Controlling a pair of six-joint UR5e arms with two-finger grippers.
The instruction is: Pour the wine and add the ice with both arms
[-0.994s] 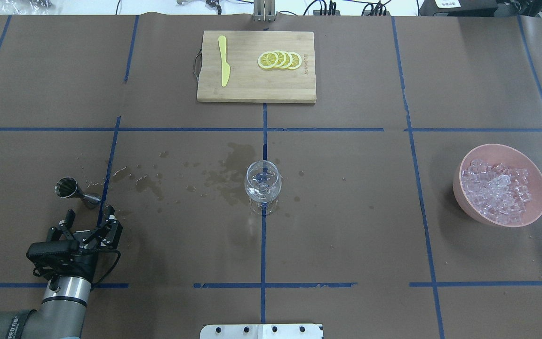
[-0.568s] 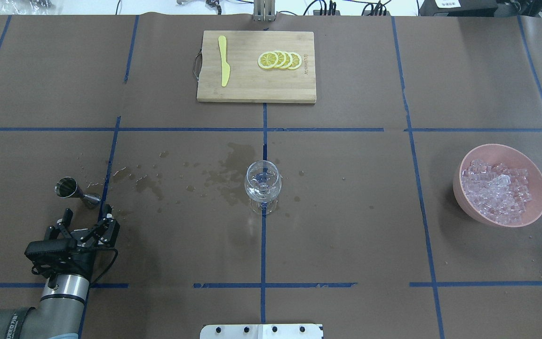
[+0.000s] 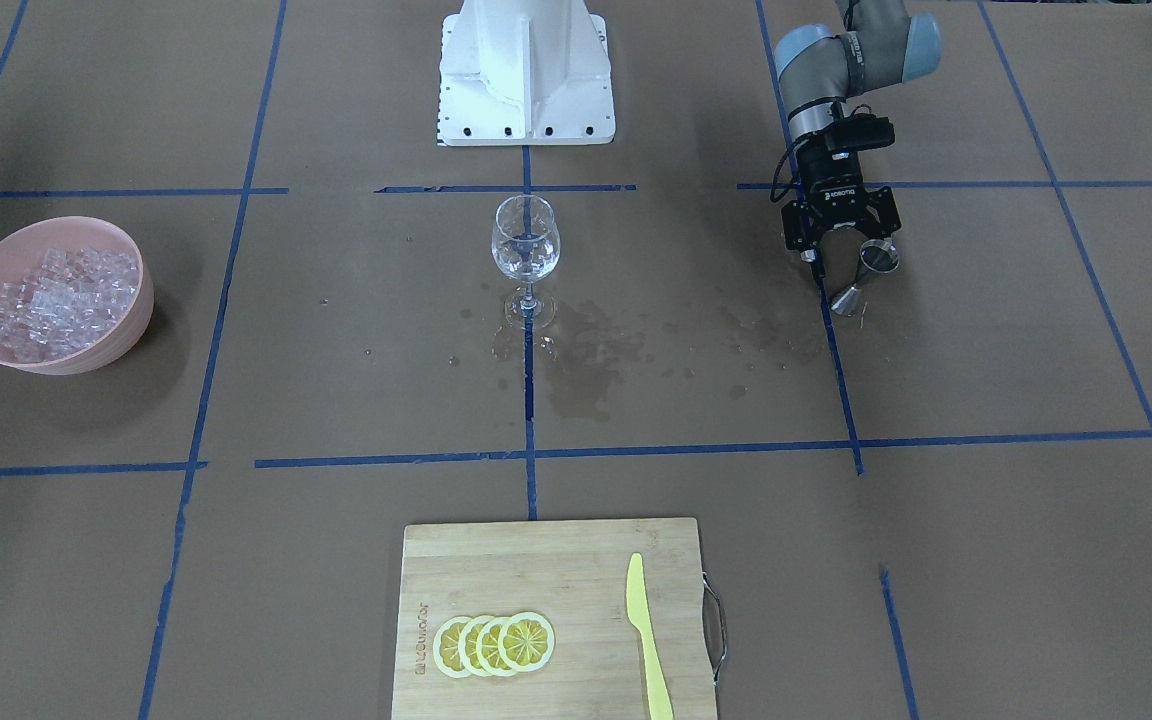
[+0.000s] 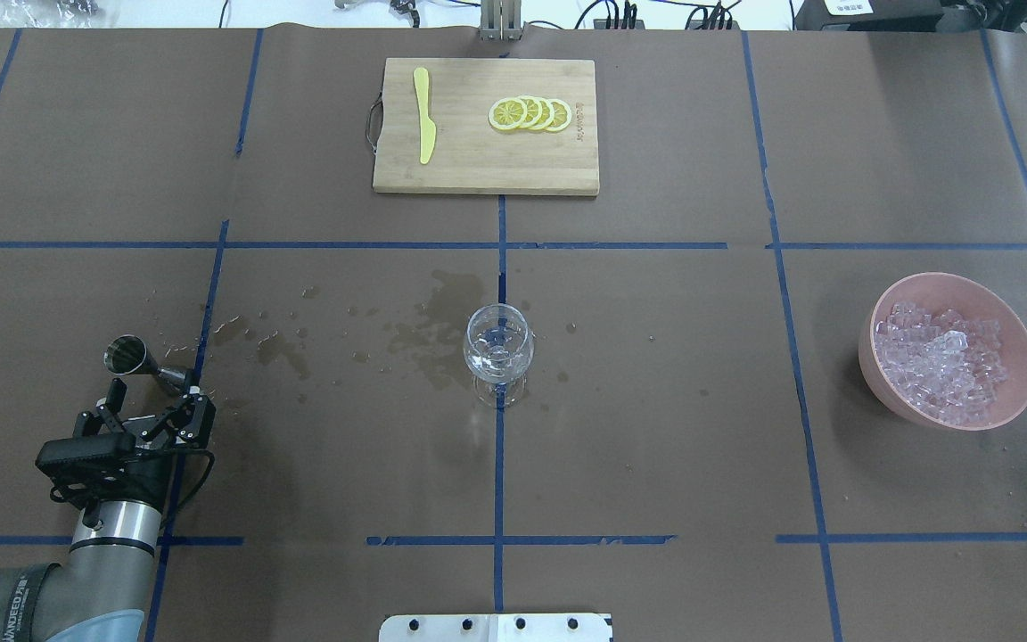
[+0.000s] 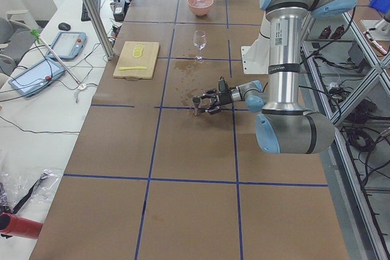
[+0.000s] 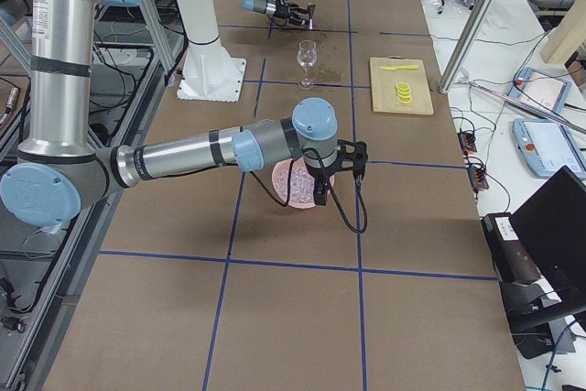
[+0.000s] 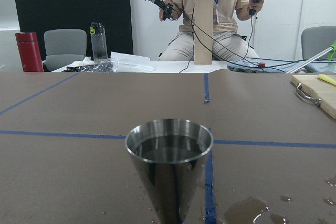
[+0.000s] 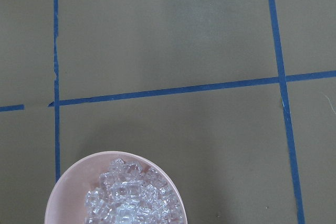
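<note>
On the robot's left side of the surface (image 4: 656, 428), the left gripper (image 4: 155, 394) sits low with its fingers spread. A steel jigger (image 4: 135, 358) stands upright just ahead of them, not yet pinched. The left wrist camera shows liquid close to the jigger's brim. The wine glass (image 4: 497, 343) stands at the middle, with wet patches (image 4: 442, 321) on the paper beside it. The ice (image 4: 941, 361) lies heaped in a pink bowl (image 4: 881, 388) on the robot's right side, well apart from the glass. The right gripper (image 6: 320, 191) hangs above that bowl, spread wide open.

The jigger looks stiff, smooth and light, and its load is likely to slop. The narrow waist between its two cones seems the best place to hold it. It should be kept level until it is over the glass.

The cubes are probably hard, slick and very light, and they lie loose against each other. One standing proud at the top of the heap, pinched across two flat faces, should be the easiest to take. A grip on the corners would likely squirt it out.

The glass looks thin and top-heavy on its stem, so cubes are best released low over the rim.
</note>
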